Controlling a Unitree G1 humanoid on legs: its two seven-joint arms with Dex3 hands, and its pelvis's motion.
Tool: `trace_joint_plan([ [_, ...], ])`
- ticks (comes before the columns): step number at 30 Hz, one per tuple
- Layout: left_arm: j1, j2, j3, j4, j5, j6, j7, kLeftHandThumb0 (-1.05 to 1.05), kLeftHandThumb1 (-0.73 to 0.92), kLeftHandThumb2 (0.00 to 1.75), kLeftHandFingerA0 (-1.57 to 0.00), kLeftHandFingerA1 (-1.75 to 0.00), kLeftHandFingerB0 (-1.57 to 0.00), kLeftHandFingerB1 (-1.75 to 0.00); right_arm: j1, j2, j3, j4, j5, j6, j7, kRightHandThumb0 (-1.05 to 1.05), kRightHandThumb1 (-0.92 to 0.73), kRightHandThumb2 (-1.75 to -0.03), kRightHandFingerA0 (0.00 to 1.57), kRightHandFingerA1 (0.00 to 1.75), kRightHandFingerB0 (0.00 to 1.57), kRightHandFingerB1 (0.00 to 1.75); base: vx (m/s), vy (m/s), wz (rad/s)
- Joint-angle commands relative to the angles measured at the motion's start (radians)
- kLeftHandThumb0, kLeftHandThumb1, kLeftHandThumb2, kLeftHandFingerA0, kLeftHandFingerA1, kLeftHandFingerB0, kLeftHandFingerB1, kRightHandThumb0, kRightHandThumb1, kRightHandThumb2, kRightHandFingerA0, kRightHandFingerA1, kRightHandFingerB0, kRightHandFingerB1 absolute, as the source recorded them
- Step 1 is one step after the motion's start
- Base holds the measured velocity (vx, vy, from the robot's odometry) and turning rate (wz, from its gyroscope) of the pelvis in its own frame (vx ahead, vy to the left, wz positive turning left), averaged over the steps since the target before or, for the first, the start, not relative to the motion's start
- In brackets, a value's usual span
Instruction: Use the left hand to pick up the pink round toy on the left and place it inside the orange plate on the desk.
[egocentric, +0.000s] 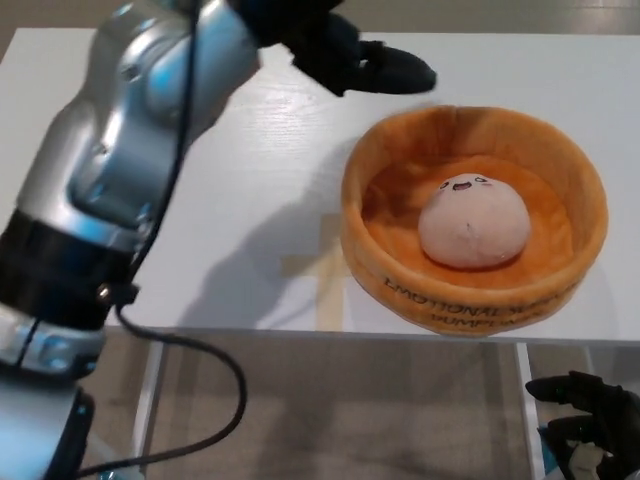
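The pink round toy (472, 222), with a small face on top, lies inside the orange plate (380, 265) on the white desk's right front part. My left hand (345, 50) is raised above the desk, up and to the left of the plate, open and holding nothing. Its silver arm runs down the picture's left side. My right hand (590, 420) hangs low below the desk's front edge at the bottom right, its fingers spread and empty.
The white desk (200, 200) spans the view, its front edge near the plate. A black cable (215, 380) loops down from my left arm below the desk. Floor shows beneath.
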Motion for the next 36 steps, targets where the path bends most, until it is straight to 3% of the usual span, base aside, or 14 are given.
trace_joint_plan([
  [1, 0.361, 0.199, 0.358, -0.356, -0.759, 0.096, -0.409, -0.24, 0.73, 0.61, -0.54, -0.43, -0.44, -0.36, 0.018, -0.02, -0.006, 0.007, 0.007, -0.008, 0.014, -0.08, -0.64, -0.58, 0.6, 0.55, 0.67, 0.51, 0.0, 0.0, 0.0],
  [3, 0.42, 0.261, 0.429, -0.379, -0.851, 0.118, -0.511, -0.26, 0.71, 0.61, -0.58, -0.44, -0.5, -0.37, 0.012, -0.022, -0.008, 0.011, 0.009, 0.002, 0.017, -0.08, -0.64, -0.58, 0.58, 0.53, 0.67, 0.51, 0.0, 0.0, 0.0],
  [7, 0.581, 0.335, 0.603, -0.418, -1.089, 0.328, -0.729, -0.19, 0.69, 0.6, -0.64, -0.51, -0.59, -0.45, 0.012, -0.024, -0.009, 0.011, 0.009, 0.007, 0.013, -0.09, -0.64, -0.58, 0.61, 0.55, 0.68, 0.51, 0.0, 0.0, 0.0],
  [13, 0.712, 0.38, 0.679, -0.405, -1.194, 0.377, -0.895, -0.25, 0.67, 0.6, -0.65, -0.51, -0.68, -0.49, 0.015, -0.017, -0.007, 0.012, 0.007, 0.008, 0.01, -0.08, -0.64, -0.58, 0.59, 0.54, 0.68, 0.51, 0.0, 0.0, 0.0],
  [14, 0.741, 0.392, 0.689, -0.389, -1.199, 0.4, -0.938, -0.32, 0.52, 0.91, -0.67, -0.7, -0.65, -0.67, 0.016, -0.016, -0.006, 0.013, 0.007, 0.008, 0.009, -0.08, -0.64, -0.58, 0.58, 0.54, 0.67, 0.51, 0.0, 0.0, 0.0],
  [16, 0.779, 0.409, 0.7, -0.368, -1.205, 0.419, -0.988, -0.32, 0.52, 0.91, -0.67, -0.7, -0.65, -0.67, 0.018, -0.015, -0.006, 0.013, 0.006, 0.007, 0.008, -0.08, -0.64, -0.58, 0.58, 0.54, 0.67, 0.51, 0.0, 0.0, 0.0],
  [17, 0.788, 0.408, 0.694, -0.351, -1.206, 0.42, -1.007, -0.24, 0.67, 0.59, -0.78, -0.6, -0.71, -0.54, 0.019, -0.015, -0.007, 0.014, 0.008, 0.008, 0.009, -0.08, -0.64, -0.58, 0.59, 0.55, 0.68, 0.52, 0.0, 0.0, 0.0],
  [24, 0.801, 0.403, 0.506, -0.145, -1.136, 0.424, -1.219, -0.32, 0.69, 0.61, -0.67, -0.56, -0.63, -0.5, 0.022, -0.017, -0.002, 0.02, 0.001, 0.021, 0.002, -0.09, -0.63, -0.58, 0.63, 0.55, 0.68, 0.5, 0.0, 0.0, 0.0],
  [25, 0.802, 0.398, 0.479, -0.124, -1.12, 0.422, -1.232, -0.33, 0.52, 0.94, -0.66, -0.71, -0.54, -0.64, 0.021, -0.017, -0.002, 0.02, 0.0, 0.02, 0.001, -0.09, -0.63, -0.58, 0.63, 0.55, 0.68, 0.51, 0.0, 0.0, 0.0],
  [26, 0.803, 0.396, 0.463, -0.111, -1.11, 0.421, -1.241, -0.33, 0.52, 0.94, -0.66, -0.71, -0.54, -0.64, 0.021, -0.017, -0.002, 0.019, 0.001, 0.02, 0.002, -0.09, -0.63, -0.58, 0.63, 0.55, 0.68, 0.51, 0.0, 0.0, 0.0],
  [27, 0.797, 0.382, 0.426, -0.077, -1.083, 0.423, -1.247, -0.25, 0.67, 0.59, -0.76, -0.57, -0.64, -0.49, 0.021, -0.017, -0.003, 0.019, 0.001, 0.02, 0.004, -0.09, -0.64, -0.58, 0.62, 0.54, 0.67, 0.5, 0.0, 0.0, 0.0],
  [32, 0.774, 0.332, 0.318, 0.044, -0.987, 0.454, -1.247, -0.23, 0.66, 0.58, -0.86, -0.58, -0.7, -0.46, 0.02, -0.017, -0.007, 0.02, 0.007, 0.02, 0.01, -0.08, -0.63, -0.58, 0.62, 0.55, 0.67, 0.51, 0.0, 0.0, 0.0],
  [33, 0.766, 0.313, 0.281, 0.09, -0.937, 0.466, -1.225, -0.3, 0.49, 0.85, -0.85, -0.76, -0.67, -0.64, 0.022, -0.017, -0.008, 0.02, 0.008, 0.021, 0.011, -0.1, -0.64, -0.58, 0.6, 0.53, 0.67, 0.5, 0.0, 0.0, 0.0],
  [36, 0.726, 0.259, 0.207, 0.238, -0.826, 0.515, -1.19, -0.25, 0.49, 0.86, -0.78, -0.77, -0.63, -0.65, 0.024, -0.019, -0.008, 0.018, 0.008, 0.02, 0.009, -0.09, -0.64, -0.58, 0.61, 0.54, 0.67, 0.51, 0.0, 0.0, 0.0],
])
